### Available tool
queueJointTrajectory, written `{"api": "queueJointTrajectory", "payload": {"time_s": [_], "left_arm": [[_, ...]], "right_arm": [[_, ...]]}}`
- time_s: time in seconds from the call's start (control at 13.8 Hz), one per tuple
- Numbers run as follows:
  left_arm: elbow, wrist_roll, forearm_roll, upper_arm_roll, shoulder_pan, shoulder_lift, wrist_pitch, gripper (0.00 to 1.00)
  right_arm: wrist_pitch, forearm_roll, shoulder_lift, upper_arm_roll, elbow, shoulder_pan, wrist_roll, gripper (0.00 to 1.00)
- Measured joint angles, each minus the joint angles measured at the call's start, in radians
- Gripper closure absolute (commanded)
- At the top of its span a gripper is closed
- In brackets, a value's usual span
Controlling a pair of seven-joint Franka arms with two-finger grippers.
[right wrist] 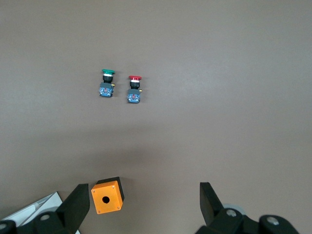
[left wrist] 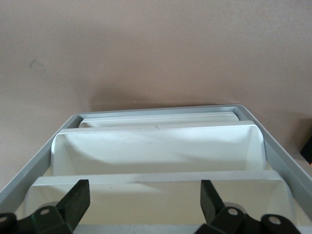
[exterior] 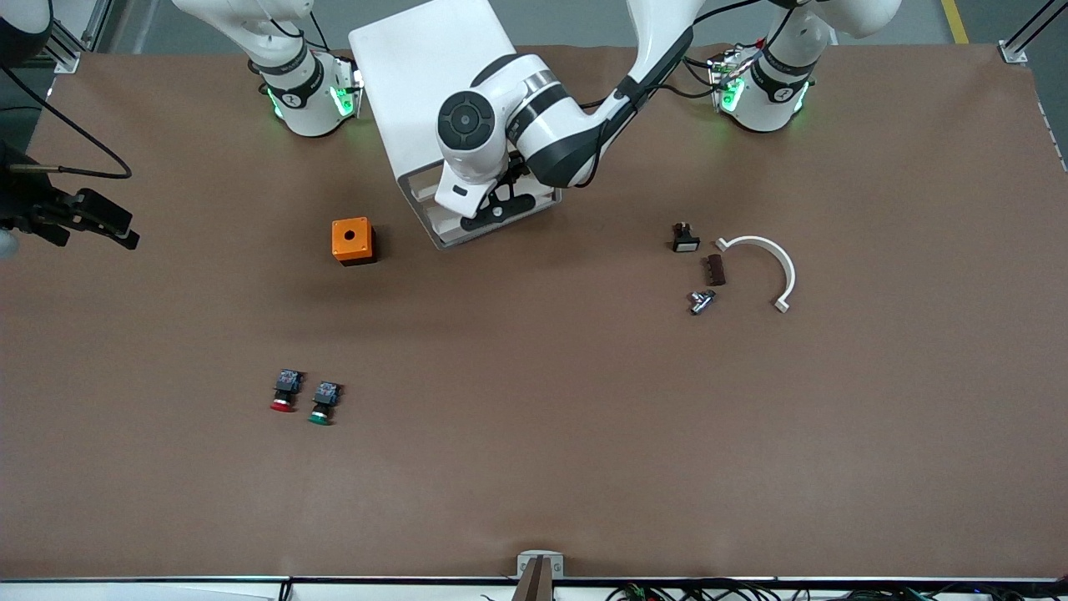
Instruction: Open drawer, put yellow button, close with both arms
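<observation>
Top centre of the front view: left gripper (left wrist: 144, 187), claws spread, straddles the white plastic cabinet's (exterior: 434, 83) uppermost tray-drawer (left wrist: 156, 200), seemingly to work it. Right gripper (right wrist: 141, 187), claws spread, waits high above the table, well left of the orange box (right wrist: 107, 195). The yellow button is not visible, perhaps inside the drawer.

Orange box (exterior: 353, 240), red-capped button (exterior: 285, 391), green-capped button (exterior: 323, 402), white arc (exterior: 766, 265).

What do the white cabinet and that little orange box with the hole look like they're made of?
The cabinet looks like smooth white plastic, with matte molded drawers in a grey frame. The orange box also seems plastic: an even, slightly glossy orange top with a round hole on a dark base.
</observation>
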Motion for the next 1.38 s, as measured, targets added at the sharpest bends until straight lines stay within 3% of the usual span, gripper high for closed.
{"api": "queueJointTrajectory", "payload": {"time_s": [0.8,1.01,1.38], "left_arm": [[-0.014,-0.012,0.003,-0.009,0.023,0.0,-0.06,0.0],[-0.005,-0.012,0.04,0.003,0.15,-0.022,-0.06,0.0],[0.001,0.006,0.247,0.0,0.37,-0.098,-0.075,0.0]], "right_arm": [[-0.007,0.0,0.0,-0.005,-0.003,-0.001,0.0,0.0],[-0.003,0.0,0.0,-0.005,-0.003,-0.001,0.0,0.0],[0.002,0.0,0.0,-0.003,-0.003,-0.001,0.0,0.0]]}}
